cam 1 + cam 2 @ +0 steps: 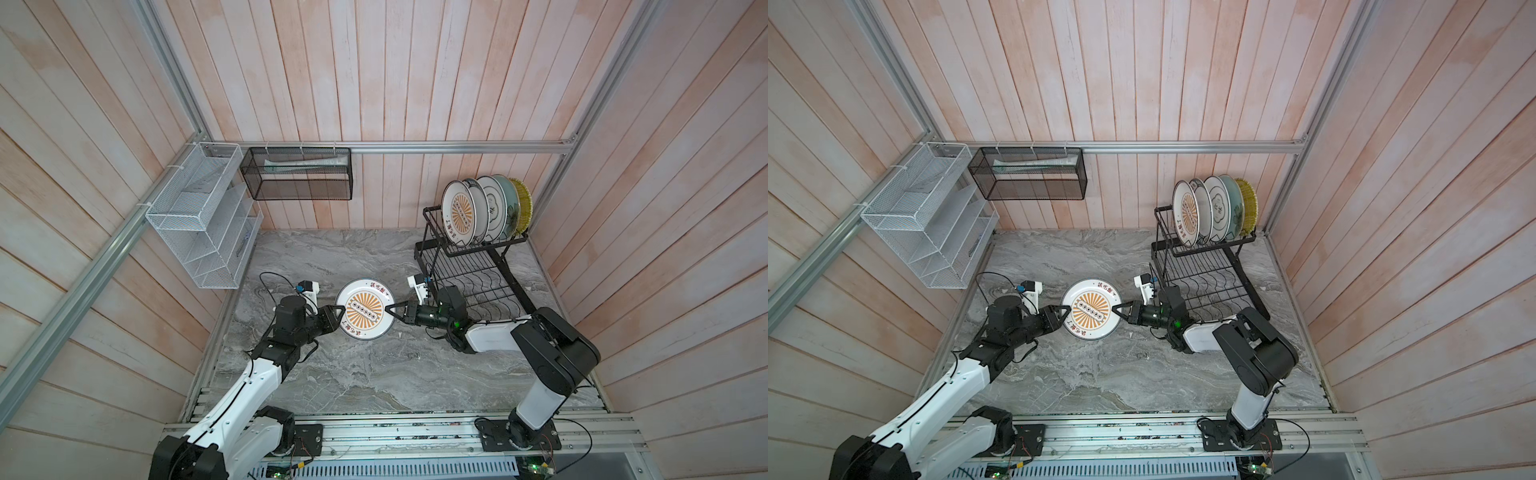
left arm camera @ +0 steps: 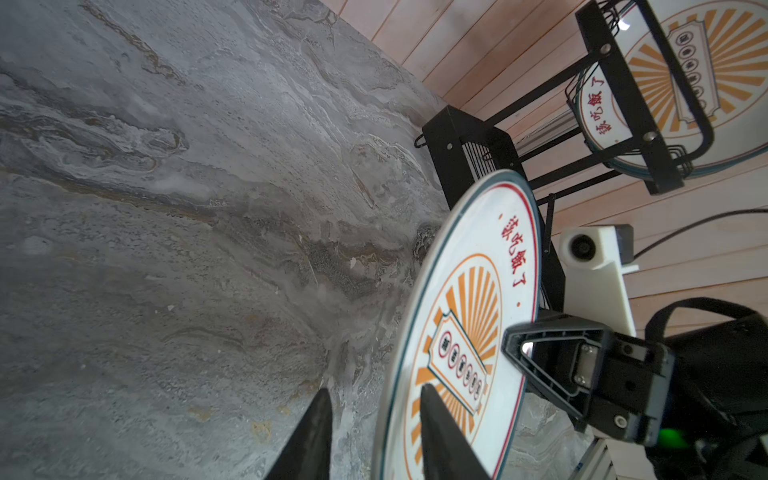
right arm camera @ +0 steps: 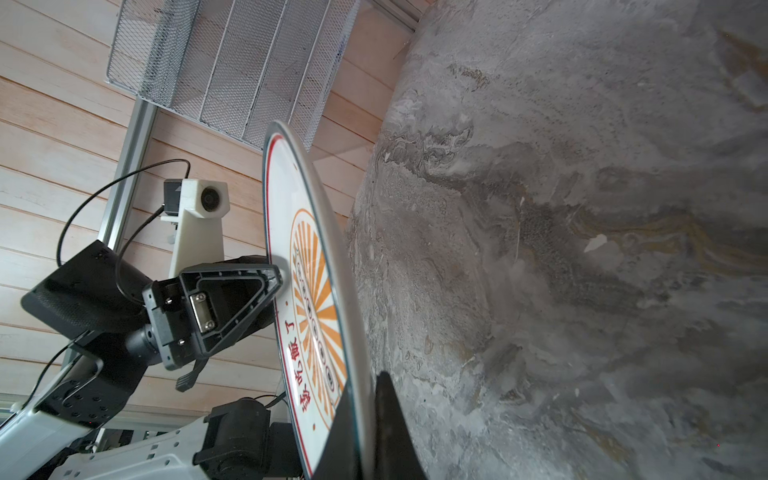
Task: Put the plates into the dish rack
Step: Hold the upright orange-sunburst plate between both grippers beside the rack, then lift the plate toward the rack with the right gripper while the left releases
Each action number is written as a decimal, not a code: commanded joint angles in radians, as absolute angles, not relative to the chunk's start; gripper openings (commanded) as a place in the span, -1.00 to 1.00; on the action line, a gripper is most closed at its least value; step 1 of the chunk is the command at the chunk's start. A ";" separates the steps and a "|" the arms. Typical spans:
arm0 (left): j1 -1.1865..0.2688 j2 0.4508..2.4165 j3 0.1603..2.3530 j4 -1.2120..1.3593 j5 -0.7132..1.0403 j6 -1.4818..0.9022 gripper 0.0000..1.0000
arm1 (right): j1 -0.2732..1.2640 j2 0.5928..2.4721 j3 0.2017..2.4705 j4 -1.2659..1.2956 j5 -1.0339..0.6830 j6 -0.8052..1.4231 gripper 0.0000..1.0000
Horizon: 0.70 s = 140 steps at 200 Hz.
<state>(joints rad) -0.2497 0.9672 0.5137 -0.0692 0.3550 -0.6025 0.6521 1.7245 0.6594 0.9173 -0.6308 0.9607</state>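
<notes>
- Grip on the right is firm: the right pincer (image 1: 391,310) is closed hard on the rim of the sunburst plate (image 1: 365,309), and in the right wrist view its fingers (image 3: 390,424) sandwich the edge with no gap.
- The left pincer (image 1: 340,310) straddles the opposite rim with its jaws parted. In the left wrist view one finger (image 2: 311,436) stands clear of the underside and the other lies over the printed face.
- The plate hangs face up and roughly level between the two, over the middle of the desk (image 1: 332,374) and seemingly clear of it, near the lower tray (image 1: 478,286).
- The dish rack (image 1: 505,270) stands at the desk's far right corner, with five plates (image 1: 461,212) on edge in its upper basket (image 1: 490,246).
- Judged step: a hand-over from left to right of what looks like the last plate.
- The next move calls for the left pincer to back straight off the rim without nudging it. The right one must then turn the plate on edge and carry it to a free slot.
- Hard to tell: whether the left upper finger touches the face, and the lower fingers under the plate in both top views.
- Also unclear is how much room remains in front of the racked plates.
- Something pale in the black mesh basket (image 1: 297,174) on the back wall is too small to name.
</notes>
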 commanded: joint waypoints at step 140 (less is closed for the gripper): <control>-0.252 0.798 0.599 -0.161 0.247 -0.594 -0.25 | 0.679 1.355 0.799 0.506 -0.247 0.590 -1.00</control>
<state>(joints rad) -0.2497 0.8211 0.5739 -0.1532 0.2714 -0.5880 0.6872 1.4208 0.7128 0.5438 -0.3290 0.6807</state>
